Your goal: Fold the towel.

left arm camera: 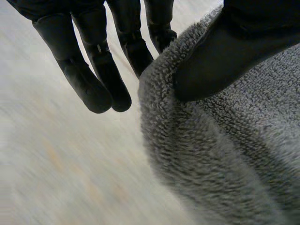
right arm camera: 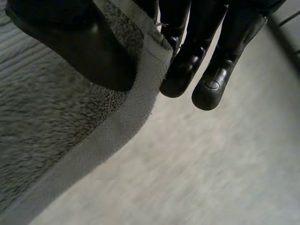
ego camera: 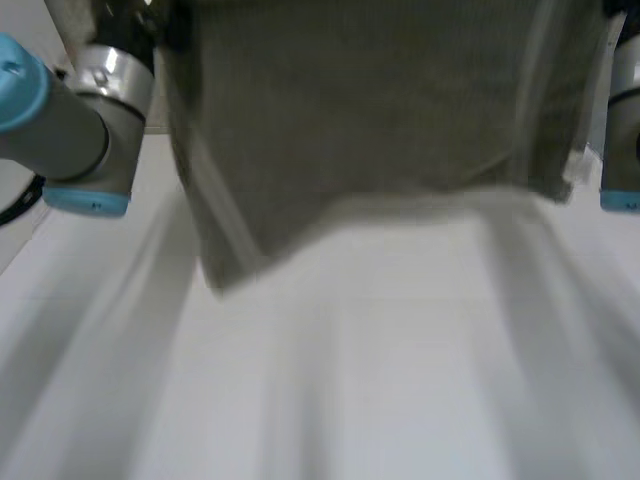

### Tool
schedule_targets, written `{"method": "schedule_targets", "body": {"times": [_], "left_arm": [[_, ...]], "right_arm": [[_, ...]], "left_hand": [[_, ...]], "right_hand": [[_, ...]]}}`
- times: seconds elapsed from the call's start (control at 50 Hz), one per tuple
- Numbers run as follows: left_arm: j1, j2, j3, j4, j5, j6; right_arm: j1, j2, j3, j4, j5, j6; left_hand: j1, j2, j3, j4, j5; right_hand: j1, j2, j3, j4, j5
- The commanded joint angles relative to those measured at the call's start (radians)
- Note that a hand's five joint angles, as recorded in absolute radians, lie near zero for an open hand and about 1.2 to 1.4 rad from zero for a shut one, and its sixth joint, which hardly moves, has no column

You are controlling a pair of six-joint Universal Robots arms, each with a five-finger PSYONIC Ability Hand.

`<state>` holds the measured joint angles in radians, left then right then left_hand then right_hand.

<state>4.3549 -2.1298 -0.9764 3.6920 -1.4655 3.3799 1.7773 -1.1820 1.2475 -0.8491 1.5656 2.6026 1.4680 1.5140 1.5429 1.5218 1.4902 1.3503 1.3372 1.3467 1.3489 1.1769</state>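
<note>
Towel [ego camera: 380, 120] — hanging at 12 o'clock | left hand [left arm camera: 225, 61] pinches its edge | right hand [right arm camera: 89, 51] likewise | fold judged not yet begun

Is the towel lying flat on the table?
No: in the head view the towel hangs down in the air, with its lower edge above the table.

My grey, blue-capped left arm [ego camera: 85, 135] sits upper left, my right arm [ego camera: 622, 120] upper right; my black left hand [left arm camera: 96, 70] and right hand [right arm camera: 206, 51] each pinch the grey terry towel [left arm camera: 225, 154].
</note>
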Motion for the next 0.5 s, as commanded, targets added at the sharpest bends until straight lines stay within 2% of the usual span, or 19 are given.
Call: {"method": "schedule_targets", "body": {"times": [0.02,0.06,0.1,0.12,0.14,0.16,0.2,0.26,0.38,0.5], "left_arm": [[-0.04,0.102,-0.152,0.074,-0.026,-0.005],[-0.038,0.111,-0.211,0.072,-0.024,-0.004],[-0.04,0.131,-0.339,0.069,-0.024,0.007],[-0.04,0.131,-0.34,0.069,-0.024,0.007],[-0.035,0.148,-0.405,0.063,-0.024,0.01],[-0.035,0.148,-0.406,0.063,-0.024,0.01],[-0.026,0.168,-0.537,0.04,-0.022,0.025],[-0.012,0.174,-0.66,0.023,-0.019,0.058],[-0.021,0.165,-0.818,0.019,-0.021,0.169],[-0.029,0.157,-0.878,0.02,-0.019,0.222]], "right_arm": [[0.022,0.01,-0.008,0.049,-0.039,0.004],[0.021,0.019,0.001,0.107,-0.07,0.002],[0.017,0.036,0.026,0.253,-0.14,-0.01],[0.017,0.036,0.026,0.254,-0.141,-0.01],[0.017,0.042,0.045,0.322,-0.172,-0.016],[0.017,0.042,0.046,0.323,-0.173,-0.016],[0.01,0.044,0.091,0.448,-0.209,-0.045],[0.004,0.042,0.168,0.542,-0.225,-0.07],[0.001,0.018,0.364,0.587,-0.248,-0.096],[-0.001,-0.024,0.475,0.584,-0.248,-0.124]], "left_hand": [[-0.072,-0.118,-0.147,-0.126,-0.268],[-0.072,-0.118,-0.147,-0.126,-0.268],[-0.072,-0.118,-0.147,-0.126,-0.268],[-0.072,-0.118,-0.147,-0.126,-0.268],[-0.072,-0.118,-0.147,-0.126,-0.268],[-0.072,-0.118,-0.147,-0.126,-0.268],[-0.072,-0.118,-0.147,-0.126,-0.268],[-0.072,-0.118,-0.147,-0.126,-0.268],[-0.072,-0.118,-0.147,-0.126,-0.268],[-0.136,-0.182,-0.211,-0.19,-0.333]], "right_hand": [[0.046,0.059,0.05,0.047,0.045],[0.046,0.059,0.05,0.047,0.045],[0.046,0.059,0.05,0.047,0.045],[0.046,0.059,0.05,0.047,0.045],[0.046,0.059,0.05,0.047,0.045],[0.046,0.059,0.05,0.047,0.045],[0.046,0.059,0.05,0.047,0.045],[0.046,0.059,0.05,0.047,0.045],[0.046,0.059,0.05,0.047,0.045],[0.046,0.059,0.05,0.047,0.045]]}}
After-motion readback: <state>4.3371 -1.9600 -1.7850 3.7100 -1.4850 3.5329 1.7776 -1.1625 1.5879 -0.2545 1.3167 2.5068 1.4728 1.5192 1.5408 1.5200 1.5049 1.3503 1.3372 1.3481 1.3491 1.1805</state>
